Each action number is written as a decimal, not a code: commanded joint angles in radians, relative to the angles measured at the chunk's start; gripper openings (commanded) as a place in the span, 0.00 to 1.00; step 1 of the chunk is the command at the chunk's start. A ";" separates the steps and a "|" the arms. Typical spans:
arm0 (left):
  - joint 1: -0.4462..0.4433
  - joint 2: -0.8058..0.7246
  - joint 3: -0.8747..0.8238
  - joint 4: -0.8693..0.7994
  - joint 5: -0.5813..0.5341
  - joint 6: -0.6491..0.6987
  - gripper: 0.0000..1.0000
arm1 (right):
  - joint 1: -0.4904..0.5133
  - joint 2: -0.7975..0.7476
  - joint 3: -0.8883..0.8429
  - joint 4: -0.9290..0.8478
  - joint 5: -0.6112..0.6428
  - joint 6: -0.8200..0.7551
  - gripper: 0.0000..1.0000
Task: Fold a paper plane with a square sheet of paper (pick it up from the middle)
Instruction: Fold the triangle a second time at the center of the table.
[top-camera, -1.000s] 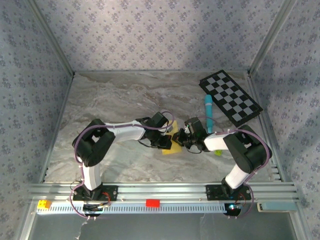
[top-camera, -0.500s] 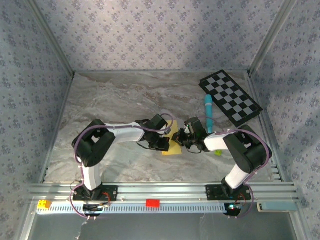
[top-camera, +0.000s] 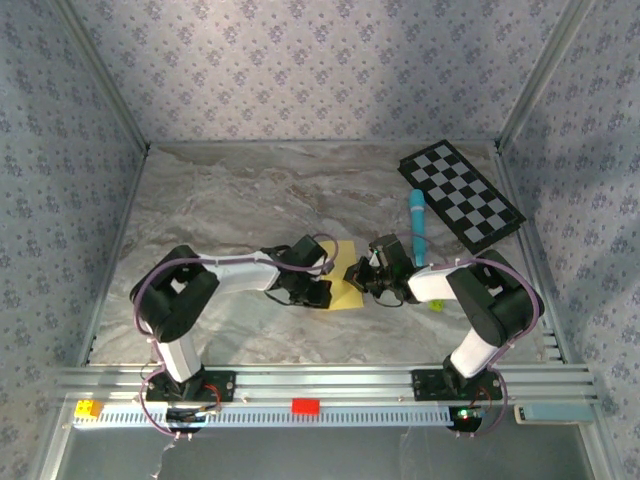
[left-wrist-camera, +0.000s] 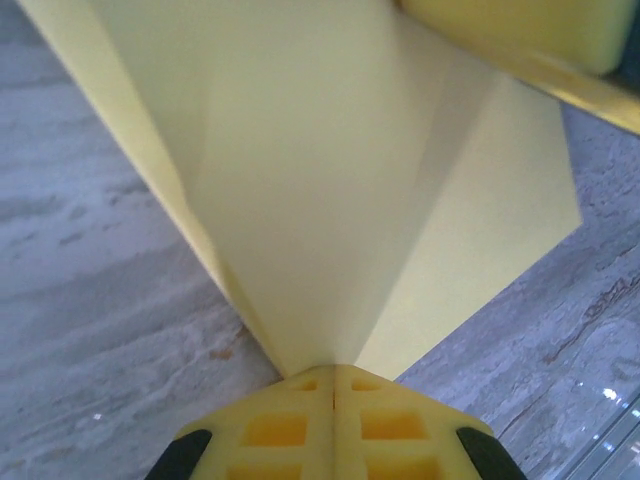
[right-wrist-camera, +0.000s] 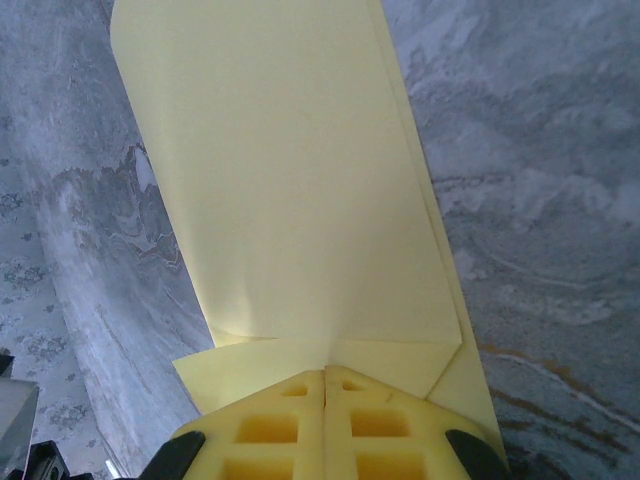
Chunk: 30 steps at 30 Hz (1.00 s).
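Our left gripper (left-wrist-camera: 335, 390) is clenched. Its yellow pads meet flat against each other, and a creased corner of the square sheet of paper (left-wrist-camera: 330, 180) runs out from between them, so we read it as pinching the sheet. Our right gripper (right-wrist-camera: 326, 385) is closed too, its pads pressed together on the opposite edge, where a narrow turned-over flap sits just ahead of the fingertips.

Between the two grips the sheet is not flat. In the left wrist view it fans out in angled panels with a sharp ridge down one side. In the right wrist view it is a broad doubled layer. We cannot tell whether its underside touches the table (top-camera: 220, 200).

Seen from above, the sheet lies left of the checkered board (top-camera: 462, 195), nearer the arm bases and well apart from it. A light-blue marker (top-camera: 416, 225) lies just beside the board's left corner, and a tiny yellow-green ball (top-camera: 437, 305) lies nearer the bases than the board.

We judge the paper to be very light and limp. It keeps a crease, but it buckles easily and would tear if our arms pulled apart. The best hold is at the edges, close to the ends of a fold line, with the arms moving together.
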 joint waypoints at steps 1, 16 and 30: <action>-0.004 -0.037 -0.051 -0.085 -0.027 -0.010 0.03 | -0.012 0.032 -0.032 -0.143 0.065 -0.011 0.00; 0.006 -0.139 0.006 0.027 0.013 -0.047 0.03 | -0.011 0.024 -0.038 -0.136 0.067 -0.006 0.00; 0.008 0.103 0.155 -0.017 -0.017 -0.047 0.03 | -0.008 0.030 -0.038 -0.122 0.063 -0.001 0.00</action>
